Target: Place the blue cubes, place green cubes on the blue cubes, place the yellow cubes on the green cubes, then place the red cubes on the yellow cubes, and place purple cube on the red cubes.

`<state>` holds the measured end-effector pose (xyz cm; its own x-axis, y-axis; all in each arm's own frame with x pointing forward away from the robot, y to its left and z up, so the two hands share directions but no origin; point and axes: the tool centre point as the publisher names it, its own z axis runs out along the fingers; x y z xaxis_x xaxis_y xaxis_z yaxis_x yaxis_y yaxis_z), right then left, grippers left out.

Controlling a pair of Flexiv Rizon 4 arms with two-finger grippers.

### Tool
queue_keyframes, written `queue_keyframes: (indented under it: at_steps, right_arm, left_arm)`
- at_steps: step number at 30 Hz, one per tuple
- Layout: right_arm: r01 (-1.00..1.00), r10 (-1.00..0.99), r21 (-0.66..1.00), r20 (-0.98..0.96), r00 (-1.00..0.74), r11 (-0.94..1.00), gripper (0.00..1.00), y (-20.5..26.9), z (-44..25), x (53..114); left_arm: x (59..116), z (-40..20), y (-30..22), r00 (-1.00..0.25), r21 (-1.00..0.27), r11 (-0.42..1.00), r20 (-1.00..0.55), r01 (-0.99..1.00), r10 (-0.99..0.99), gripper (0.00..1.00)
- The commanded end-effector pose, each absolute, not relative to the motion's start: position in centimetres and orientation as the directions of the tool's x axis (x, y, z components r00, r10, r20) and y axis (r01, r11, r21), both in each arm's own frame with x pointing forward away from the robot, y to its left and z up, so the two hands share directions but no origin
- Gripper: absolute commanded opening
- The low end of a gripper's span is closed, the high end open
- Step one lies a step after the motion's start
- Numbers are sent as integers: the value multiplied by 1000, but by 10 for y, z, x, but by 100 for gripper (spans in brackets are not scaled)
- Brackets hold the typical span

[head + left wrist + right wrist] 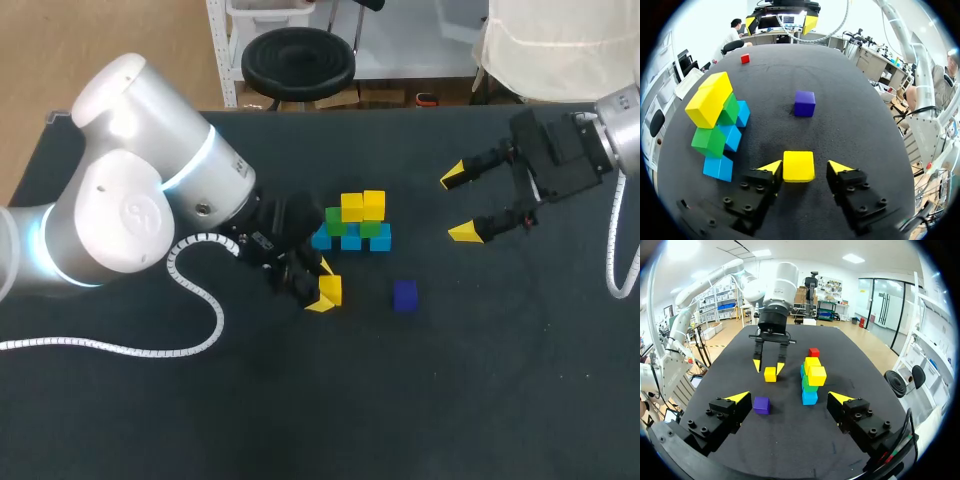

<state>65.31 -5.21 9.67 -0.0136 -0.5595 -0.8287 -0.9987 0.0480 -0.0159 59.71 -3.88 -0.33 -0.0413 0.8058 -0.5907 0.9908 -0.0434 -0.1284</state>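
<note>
Left gripper (803, 168): fingers spread around a loose yellow cube (331, 289) on the table; 1 tip touches it, the other stands just off.
Stack (352, 228): 3 blue cubes (350, 241) in a row, 2 green cubes (335, 221) on them, 2 yellow cubes (352, 207) on top; smooth, square-edged.
Purple cube (405, 295): alone, near the loose yellow cube.
Red cubes (813, 352): 2, apart, one toward the left arm, one toward the right arm.
Right gripper (459, 205): fingers spread wide, holding nothing.
Table (500, 380): matte black.

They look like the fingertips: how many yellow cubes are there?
3 yellow cubes: two side by side atop the stack, one on the table inside the open left gripper. None seems hidden.
</note>
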Motion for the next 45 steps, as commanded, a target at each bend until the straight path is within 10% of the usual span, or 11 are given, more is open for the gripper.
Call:
queue_keyframes:
  at_steps: [1,7,9,31,33,34,45]
  right_arm:
    - [-999,-558,-17,-829,-13,48,100,-52,96,653]
    - [-999,-558,-17,-829,-13,48,100,-52,96,653]
    - [-999,-558,-17,-829,-13,48,100,-52,96,653]
    - [-999,-558,-17,-829,-13,48,100,-52,96,653]
    - [-999,-558,-17,-829,-13,48,100,-52,96,653]
    - [-999,-558,-17,-829,-13,48,100,-52,96,653]
    - [-999,-558,-17,-829,-13,48,100,-52,96,653]
  left_arm:
    - [594,-3,-38,-46,-126,-36,-592,991,805,47]
    - [592,-4,-37,-53,-128,-28,-592,991,804,38]
    - [591,-4,-36,-58,-129,-22,-588,991,807,5]
    - [585,-4,26,-180,-120,137,-522,983,834,1]
    - [586,-4,26,-177,-121,133,-518,984,837,36]
    - [586,-4,25,-179,-124,134,-516,983,838,95]
    - [581,2,26,-248,-84,238,-492,968,834,100]
